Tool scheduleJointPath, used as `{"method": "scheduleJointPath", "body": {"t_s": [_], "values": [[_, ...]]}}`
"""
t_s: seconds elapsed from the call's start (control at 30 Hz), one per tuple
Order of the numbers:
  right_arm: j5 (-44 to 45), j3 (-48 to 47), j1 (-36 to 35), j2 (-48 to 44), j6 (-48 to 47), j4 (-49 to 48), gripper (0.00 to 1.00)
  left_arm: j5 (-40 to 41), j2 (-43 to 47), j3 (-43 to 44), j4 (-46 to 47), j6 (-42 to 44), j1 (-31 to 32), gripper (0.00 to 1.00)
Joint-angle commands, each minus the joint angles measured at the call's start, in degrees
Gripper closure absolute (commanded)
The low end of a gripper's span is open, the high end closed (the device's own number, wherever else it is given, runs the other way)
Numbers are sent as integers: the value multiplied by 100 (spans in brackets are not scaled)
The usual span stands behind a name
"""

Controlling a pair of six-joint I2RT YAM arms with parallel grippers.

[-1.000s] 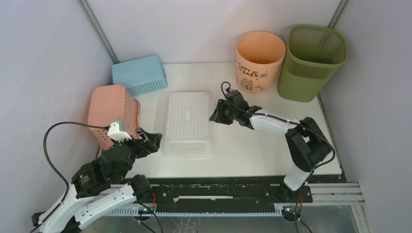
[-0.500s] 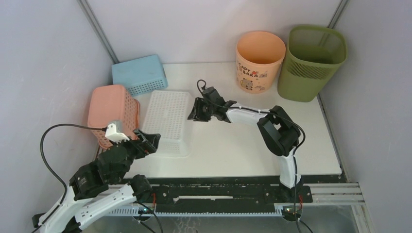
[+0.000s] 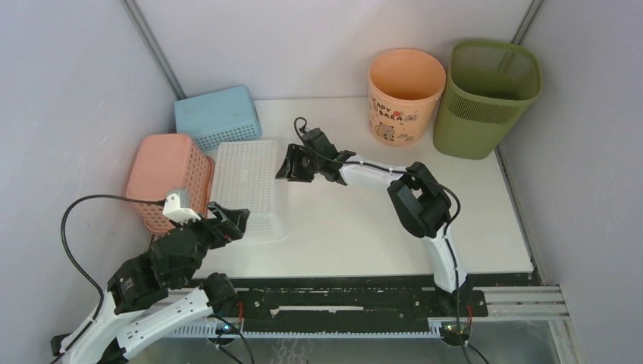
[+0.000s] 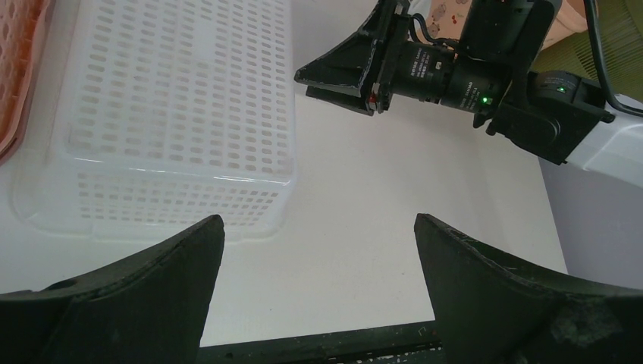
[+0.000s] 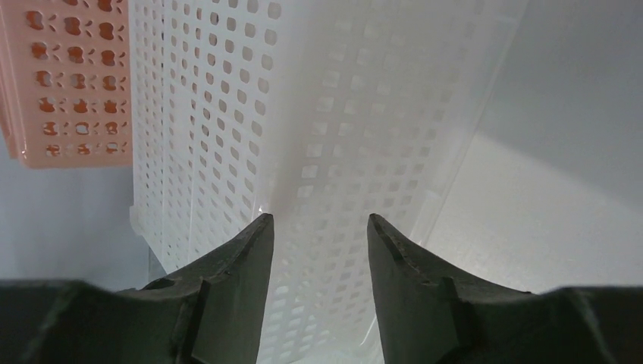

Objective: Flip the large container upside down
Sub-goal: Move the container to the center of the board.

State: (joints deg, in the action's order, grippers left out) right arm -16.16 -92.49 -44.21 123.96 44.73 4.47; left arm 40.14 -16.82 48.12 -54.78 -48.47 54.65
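Note:
The large container point(image 3: 487, 98), an olive-green bin with a mesh upper band, stands upright at the back right corner with its mouth up. Neither gripper is near it. My right gripper point(image 3: 290, 164) reaches far left across the table, open, right at the right side of an upside-down white mesh basket point(image 3: 246, 186). In the right wrist view the right gripper point(image 5: 320, 218) shows that basket's wall point(image 5: 341, 114) behind the gap, with nothing clamped. My left gripper point(image 3: 231, 216) hovers wide open at the near left; the left gripper point(image 4: 318, 220) has the white basket's near left corner beneath it.
A peach bucket point(image 3: 406, 95) with cartoon print stands just left of the green bin. A pink basket point(image 3: 163, 178) lies against the white basket's left side, and a blue basket point(image 3: 216, 115) sits behind them. Walls close in on both sides of the table point(image 3: 364, 227).
My right arm swept left and pushed the white basket against the pink basket, which shifted left a little. Its jaws widened slightly. The left arm barely moved.

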Motion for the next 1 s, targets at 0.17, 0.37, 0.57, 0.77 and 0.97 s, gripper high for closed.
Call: {"method": "scheduleJointPath", "body": {"t_s": [0.17, 0.37, 0.57, 0.77, 0.97], "values": [[1056, 1011, 147, -1980, -1074, 523, 18, 75, -128, 158, 200, 78, -25, 0], [2077, 1319, 507, -3390, -1935, 1498, 0, -34, -331, 108, 397, 159, -25, 0], [971, 1103, 1797, -3898, -2330, 1728, 0, -127, -518, 75, 506, 197, -25, 0], [2060, 270, 2085, -3695, -3322, 1833, 7, -144, -578, 43, 568, 207, -27, 0], [2609, 5, 2257, -3236, -3892, 1109, 12, -215, -631, -16, 588, 178, -25, 0]]}}
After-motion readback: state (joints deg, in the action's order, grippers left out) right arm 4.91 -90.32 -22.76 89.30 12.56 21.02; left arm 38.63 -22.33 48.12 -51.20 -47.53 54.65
